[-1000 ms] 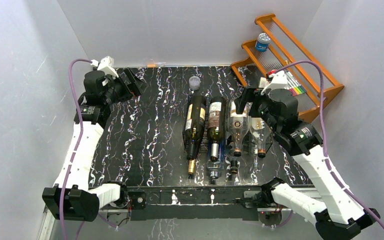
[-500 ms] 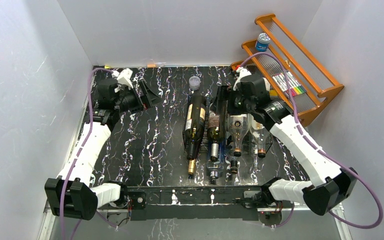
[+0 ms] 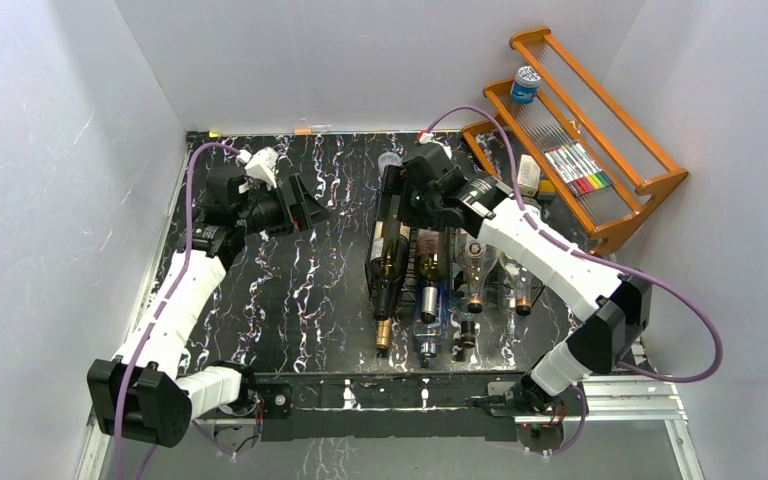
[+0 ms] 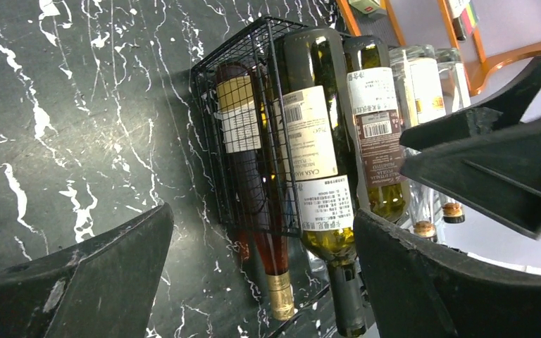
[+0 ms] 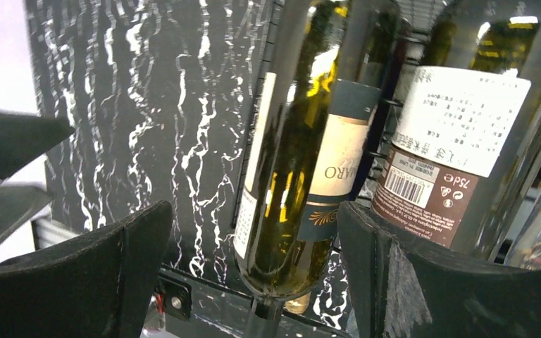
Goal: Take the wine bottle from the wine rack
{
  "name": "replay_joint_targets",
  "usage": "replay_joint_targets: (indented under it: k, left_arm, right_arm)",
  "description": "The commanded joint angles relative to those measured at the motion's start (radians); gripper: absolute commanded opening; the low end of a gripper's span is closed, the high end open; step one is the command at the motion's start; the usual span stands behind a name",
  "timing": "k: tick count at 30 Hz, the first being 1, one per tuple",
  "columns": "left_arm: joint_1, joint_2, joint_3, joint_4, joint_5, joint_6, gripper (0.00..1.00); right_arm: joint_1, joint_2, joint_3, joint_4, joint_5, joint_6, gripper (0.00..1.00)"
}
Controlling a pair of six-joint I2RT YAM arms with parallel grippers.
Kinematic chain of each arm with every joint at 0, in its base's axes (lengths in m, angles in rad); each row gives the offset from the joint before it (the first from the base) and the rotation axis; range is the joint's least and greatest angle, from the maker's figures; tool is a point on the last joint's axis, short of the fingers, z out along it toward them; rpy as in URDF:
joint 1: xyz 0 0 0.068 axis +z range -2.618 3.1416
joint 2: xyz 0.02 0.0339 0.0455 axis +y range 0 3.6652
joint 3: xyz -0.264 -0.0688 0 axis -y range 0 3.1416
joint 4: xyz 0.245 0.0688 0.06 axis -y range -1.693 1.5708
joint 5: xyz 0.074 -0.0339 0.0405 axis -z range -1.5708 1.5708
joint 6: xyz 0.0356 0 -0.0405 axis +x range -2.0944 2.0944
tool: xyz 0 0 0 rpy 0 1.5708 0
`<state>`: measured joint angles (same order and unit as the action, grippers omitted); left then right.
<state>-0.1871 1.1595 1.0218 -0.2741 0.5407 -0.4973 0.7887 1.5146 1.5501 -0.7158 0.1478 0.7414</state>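
Toward the near edge of the desk (image 3: 290, 290) point the necks of the bottles (image 3: 432, 255) lying in the wine rack (image 4: 208, 127) — two dark green, two clear, another caged beneath. Glass: heavy, slick, breakable, so I'd grasp the narrow neck or span the barrel squarely. Over the leftmost wine bottle (image 3: 390, 245) the right gripper (image 3: 397, 192) hovers spread wide, holding nothing; the left gripper (image 3: 312, 208), equally spread, hangs to its left. Farthest right, an orange shelf (image 3: 650, 185) holds a white-lidded blue tub (image 3: 526, 84) and pens (image 3: 580, 172).
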Motion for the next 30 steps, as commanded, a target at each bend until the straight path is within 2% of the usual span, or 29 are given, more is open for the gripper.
replay_joint_targets:
  k: [1, 11, 17, 26, 30]
  left_arm:
    - [-0.002, -0.076, 0.001, -0.078, -0.045, 0.067, 0.98]
    - [-0.025, -0.144, 0.017, -0.17, -0.157, 0.148, 0.98]
    - [-0.036, -0.155, 0.047, -0.216, -0.196, 0.179, 0.98]
    - [-0.046, -0.177, 0.027, -0.214, -0.204, 0.178, 0.98]
    - [-0.053, -0.193, 0.027, -0.207, -0.184, 0.197, 0.98]
  right_arm:
    - [0.02, 0.043, 0.095, -0.112, 0.176, 0.169, 0.98]
    - [0.058, 0.193, 0.162, -0.152, 0.216, 0.193, 0.94]
    - [0.08, 0.313, 0.239, -0.257, 0.257, 0.22, 0.94]
    - [0.094, 0.344, 0.213, -0.245, 0.298, 0.242, 0.83]
    - [0.095, 0.335, 0.205, -0.227, 0.285, 0.244, 0.72]
